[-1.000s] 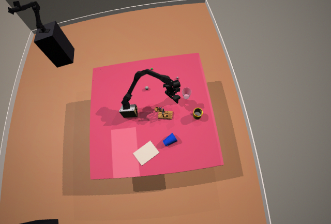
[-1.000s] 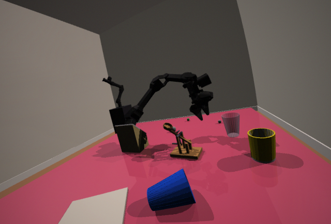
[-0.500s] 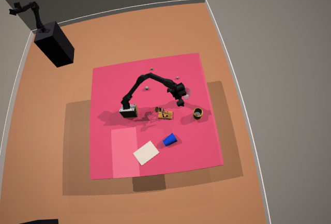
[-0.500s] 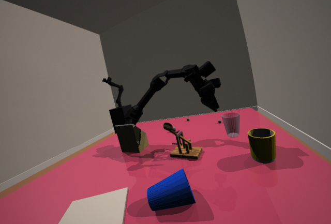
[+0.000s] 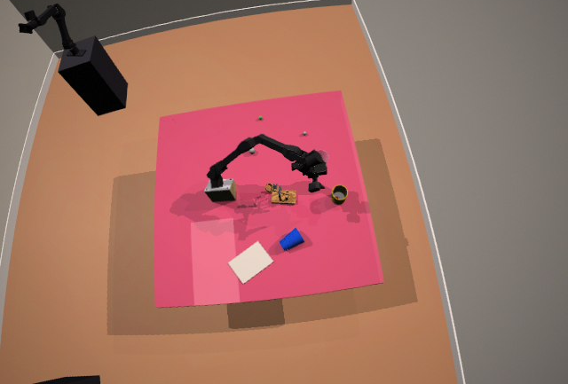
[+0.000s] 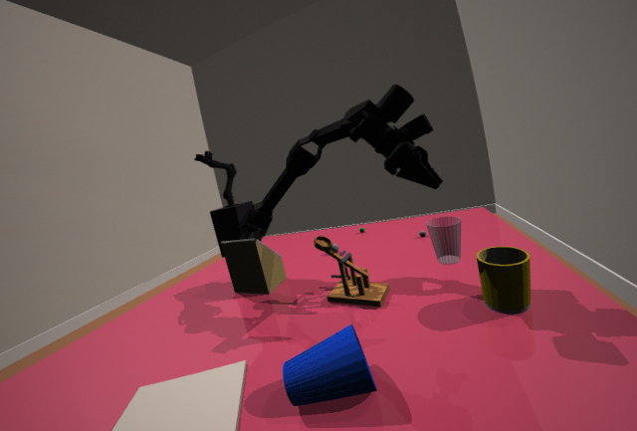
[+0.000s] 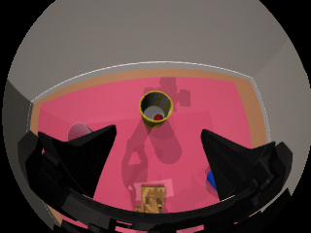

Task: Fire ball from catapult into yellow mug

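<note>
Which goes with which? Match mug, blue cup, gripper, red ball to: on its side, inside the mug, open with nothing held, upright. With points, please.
1. mug [image 5: 333, 196] [image 6: 504, 282] [image 7: 155, 123]
2. blue cup [image 5: 292, 239] [image 6: 328, 369] [image 7: 212, 180]
3. gripper [image 6: 437, 184] [image 7: 159, 131]
4. red ball [image 7: 157, 117]

A. on its side
B. inside the mug
C. open with nothing held
D. upright

Pairs: 1-D, 2-A, 3-C, 4-B
</note>
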Robot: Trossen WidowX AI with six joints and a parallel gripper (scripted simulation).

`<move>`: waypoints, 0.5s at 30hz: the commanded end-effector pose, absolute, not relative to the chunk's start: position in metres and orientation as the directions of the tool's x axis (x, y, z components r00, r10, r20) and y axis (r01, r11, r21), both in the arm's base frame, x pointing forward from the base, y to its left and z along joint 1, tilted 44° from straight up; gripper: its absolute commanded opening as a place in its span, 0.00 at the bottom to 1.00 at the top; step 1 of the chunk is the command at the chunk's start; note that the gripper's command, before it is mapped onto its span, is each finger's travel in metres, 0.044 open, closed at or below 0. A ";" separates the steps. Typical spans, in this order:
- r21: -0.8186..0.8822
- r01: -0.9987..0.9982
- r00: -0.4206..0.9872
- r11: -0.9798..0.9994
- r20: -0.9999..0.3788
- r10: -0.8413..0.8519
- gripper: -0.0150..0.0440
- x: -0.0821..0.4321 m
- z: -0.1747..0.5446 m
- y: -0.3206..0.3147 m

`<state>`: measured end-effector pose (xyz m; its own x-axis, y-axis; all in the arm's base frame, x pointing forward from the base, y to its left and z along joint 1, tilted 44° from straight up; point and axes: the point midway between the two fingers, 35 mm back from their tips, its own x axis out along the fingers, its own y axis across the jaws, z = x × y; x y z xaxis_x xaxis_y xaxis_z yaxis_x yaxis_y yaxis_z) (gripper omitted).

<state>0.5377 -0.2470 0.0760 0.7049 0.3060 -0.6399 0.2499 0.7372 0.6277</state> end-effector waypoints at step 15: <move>0.700 0.276 0.750 0.659 -0.585 0.307 1.00 0.541 0.079 -0.272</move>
<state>0.5412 -0.2700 0.0779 0.7466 0.3072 -0.5901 0.2772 0.6627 0.6957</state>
